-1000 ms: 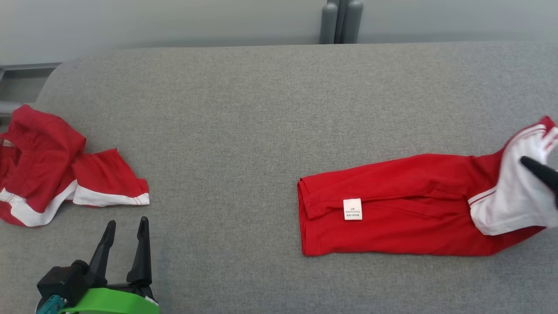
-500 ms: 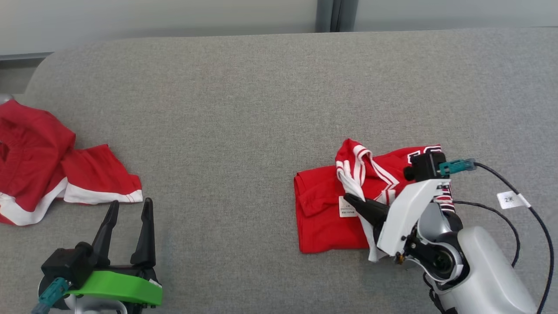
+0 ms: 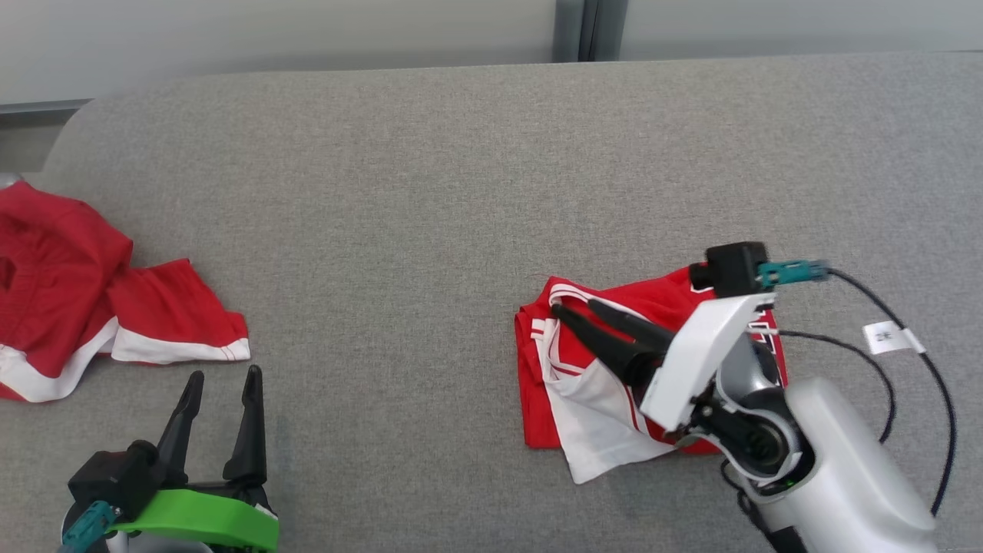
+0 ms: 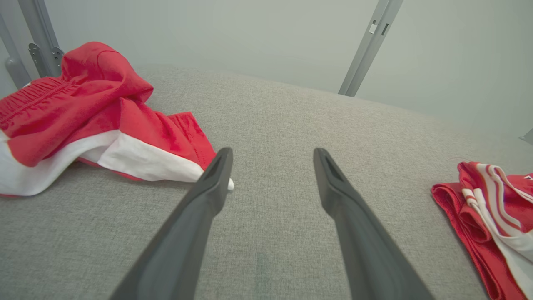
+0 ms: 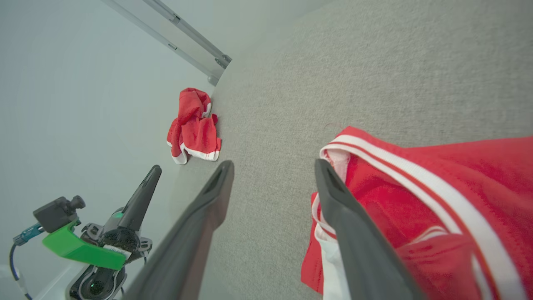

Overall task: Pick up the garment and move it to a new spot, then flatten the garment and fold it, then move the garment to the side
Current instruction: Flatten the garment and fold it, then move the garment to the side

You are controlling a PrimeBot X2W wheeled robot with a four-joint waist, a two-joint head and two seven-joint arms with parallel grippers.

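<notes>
The garment (image 3: pixel 595 407), red with white stripes and a white panel, lies folded in half on the grey surface at the right; it also shows in the left wrist view (image 4: pixel 479 208) and the right wrist view (image 5: pixel 416 196). My right gripper (image 3: pixel 574 307) hangs open just over the garment's left edge with nothing between its fingers. In its own view the right gripper (image 5: pixel 273 164) has one finger over the striped edge and the other over bare grey surface. My left gripper (image 3: pixel 223 374) stands open and empty at the lower left, and in its own view (image 4: pixel 272 151) points across bare surface.
A second red and white garment (image 3: pixel 69 307) lies crumpled at the far left edge of the grey padded surface (image 3: pixel 399 215), close to the left gripper's fingertips (image 4: pixel 83 112). Black cables with a white tag (image 3: pixel 887 336) trail from the right arm. A wall and metal posts stand behind.
The right gripper carried the garment's white-trimmed end leftward over the red body, folding it in half, then opened and let go. The left gripper stayed put; the head camera shifted slightly.
</notes>
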